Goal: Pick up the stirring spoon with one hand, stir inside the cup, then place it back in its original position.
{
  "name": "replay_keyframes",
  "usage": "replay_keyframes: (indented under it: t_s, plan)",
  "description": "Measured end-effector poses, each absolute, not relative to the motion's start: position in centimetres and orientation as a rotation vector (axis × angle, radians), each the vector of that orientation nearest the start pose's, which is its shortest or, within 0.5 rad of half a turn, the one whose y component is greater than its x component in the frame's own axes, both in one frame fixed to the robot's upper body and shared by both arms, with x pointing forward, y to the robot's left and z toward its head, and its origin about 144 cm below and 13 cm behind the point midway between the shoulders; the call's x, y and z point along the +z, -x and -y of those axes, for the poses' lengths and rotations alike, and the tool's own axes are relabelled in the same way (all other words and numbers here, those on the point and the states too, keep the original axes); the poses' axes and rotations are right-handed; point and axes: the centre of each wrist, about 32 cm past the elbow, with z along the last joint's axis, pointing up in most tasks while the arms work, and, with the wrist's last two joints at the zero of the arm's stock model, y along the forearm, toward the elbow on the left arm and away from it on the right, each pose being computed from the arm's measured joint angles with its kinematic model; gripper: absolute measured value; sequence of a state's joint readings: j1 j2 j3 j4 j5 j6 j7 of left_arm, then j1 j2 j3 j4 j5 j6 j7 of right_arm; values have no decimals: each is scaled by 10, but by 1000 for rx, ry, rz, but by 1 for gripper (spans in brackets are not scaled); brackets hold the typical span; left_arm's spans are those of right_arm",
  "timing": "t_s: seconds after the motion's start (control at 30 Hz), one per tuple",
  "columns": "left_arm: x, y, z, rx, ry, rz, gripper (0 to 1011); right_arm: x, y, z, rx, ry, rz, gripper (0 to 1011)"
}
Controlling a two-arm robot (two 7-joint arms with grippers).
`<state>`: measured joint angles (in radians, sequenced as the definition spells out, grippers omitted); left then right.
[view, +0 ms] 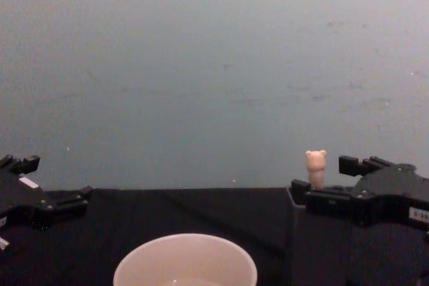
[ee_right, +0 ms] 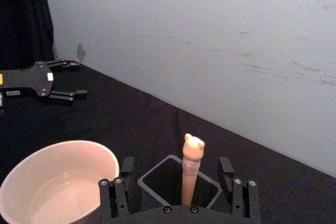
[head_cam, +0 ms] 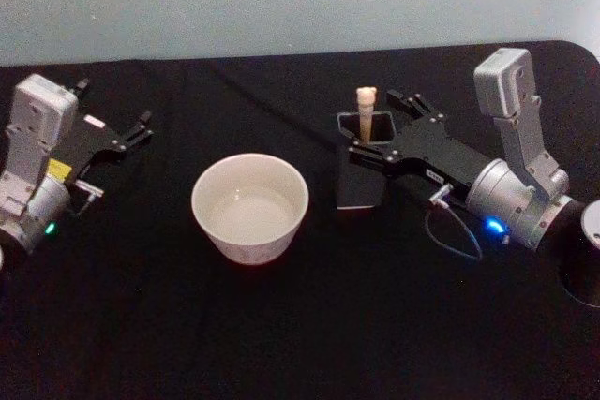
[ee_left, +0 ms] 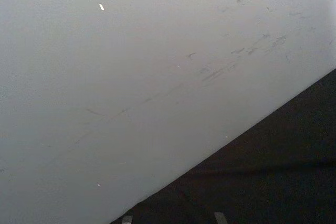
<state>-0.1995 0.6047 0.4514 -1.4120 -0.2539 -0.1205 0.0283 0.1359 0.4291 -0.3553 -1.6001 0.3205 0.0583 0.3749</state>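
Two black grippers: right gripper (head_cam: 382, 122) fingers apart around bear-topped cream spoon (head_cam: 365, 111) in dark grey square holder (head_cam: 361, 158); left gripper (head_cam: 141, 125) fingers apart, idle beside round cream cup (head_cam: 250, 208).

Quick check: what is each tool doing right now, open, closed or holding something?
Left tool: open, holding nothing, parked left of the cup.
Right tool: open around the spoon in the holder, not gripping.

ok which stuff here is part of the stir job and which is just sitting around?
In the job:
- stirring spoon, standing in the holder
- cup, left of the holder
- dark grey holder
- right gripper, jaws open either side of the spoon handle

Just there:
- left gripper, parked at the table's left, jaws open
- black table
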Motion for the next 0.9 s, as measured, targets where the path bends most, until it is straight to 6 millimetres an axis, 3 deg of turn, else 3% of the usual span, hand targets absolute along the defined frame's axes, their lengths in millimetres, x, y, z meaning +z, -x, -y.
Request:
replay_keyframes:
  t_s: [0.27,0.53,0.7,0.9]
  plan:
    - [1140,-489,-310,1248,-304,285,1001,1174,-478,244,-864,128,54,1002]
    - [1140,-489,-310,1248,-304,285,1001,1195,-481,242,-901,1,60,1002]
    - [1140,-489,-310,1248,-304,285,1001,1209,-485,239,-1044,-100,73,1002]
    - [1140,-489,-310,1248,-304,285,1001,1205,-491,236,-1203,-100,73,1002]
